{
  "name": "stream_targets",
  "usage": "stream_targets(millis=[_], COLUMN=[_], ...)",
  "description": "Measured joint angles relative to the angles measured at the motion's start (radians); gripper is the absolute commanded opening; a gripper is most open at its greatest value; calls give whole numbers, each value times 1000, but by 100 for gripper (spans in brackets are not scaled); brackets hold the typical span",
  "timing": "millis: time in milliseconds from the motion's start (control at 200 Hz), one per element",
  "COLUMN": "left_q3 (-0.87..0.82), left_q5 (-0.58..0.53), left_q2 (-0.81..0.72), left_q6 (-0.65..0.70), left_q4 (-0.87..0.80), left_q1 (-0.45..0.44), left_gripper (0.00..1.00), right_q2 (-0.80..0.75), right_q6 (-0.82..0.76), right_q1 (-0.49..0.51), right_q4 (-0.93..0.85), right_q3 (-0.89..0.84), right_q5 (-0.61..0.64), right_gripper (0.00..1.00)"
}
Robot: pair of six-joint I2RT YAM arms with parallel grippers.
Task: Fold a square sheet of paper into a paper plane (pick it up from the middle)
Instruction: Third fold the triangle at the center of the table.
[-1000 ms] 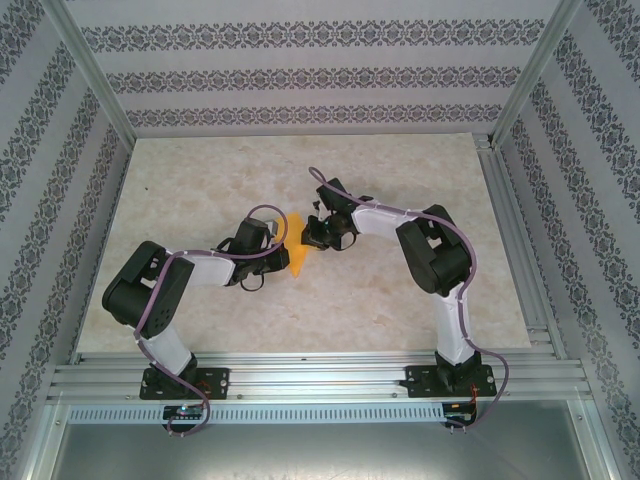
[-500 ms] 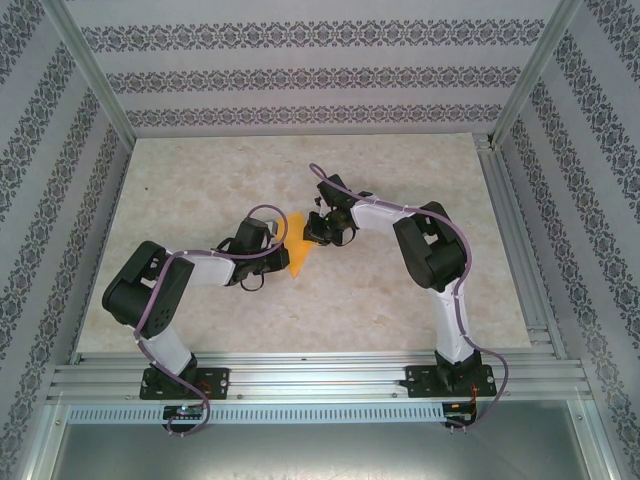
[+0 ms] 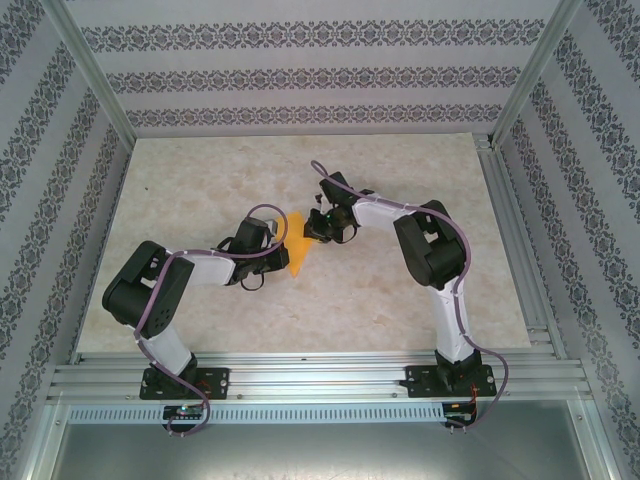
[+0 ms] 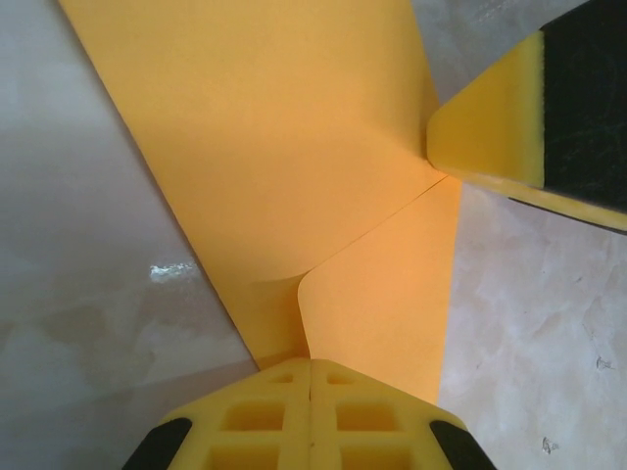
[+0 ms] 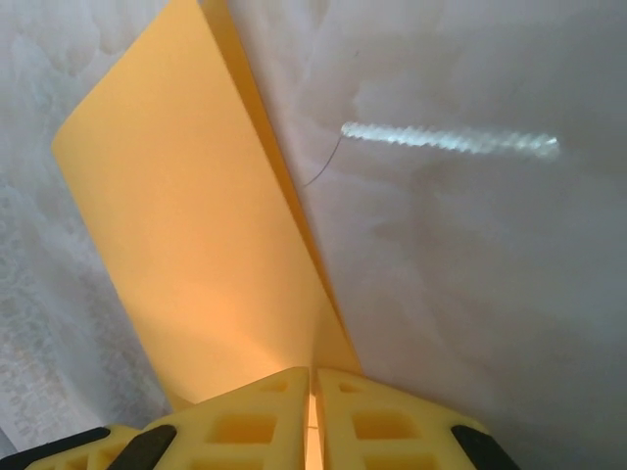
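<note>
Both grippers are on the paper right now. On the left wrist cam, the left gripper (image 4: 311,364) is clamped tight, its yellow pads pressed together on the near corner of the orange-yellow paper sheet (image 4: 274,147). The sheet fans out straight ahead of the fingertips. There's a folded flap just ahead and to the right of them, with a crease running diagonally up to the right. That crease ends at one yellow pad (image 4: 487,122) of the right gripper, which touches the sheet's edge ahead and to the right of my left fingers.

On the right wrist cam, the right gripper (image 5: 313,377) is slightly open, with its fingertips against the sheet (image 5: 186,225). A narrow gap shows between the pads, and the sheet spreads ahead and to the left.

From overhead, the paper (image 3: 297,252) sits between the left gripper (image 3: 283,243) and the right gripper (image 3: 313,233), mid marble-look table (image 3: 400,290). I can't really tell whether it's lifted or resting on the surface.
</note>
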Motion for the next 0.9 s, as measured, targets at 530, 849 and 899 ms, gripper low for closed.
stream_targets(millis=[530,849,899], left_q3=[5,5,5], left_q5=[-3,-4,-4], left_q2=[0,0,0], left_q6=[0,0,0], left_q4=[-11,-11,-11], left_q1=[0,0,0], left_gripper=[0,0,0], right_q2=[7,-157,-163], right_q6=[-15,30,45], right_q1=[-43,-1,24], right_q4=[39,100,121], right_q3=[-2,-131,-145], right_q5=[-20,-3,-1], right_gripper=[14,12,11])
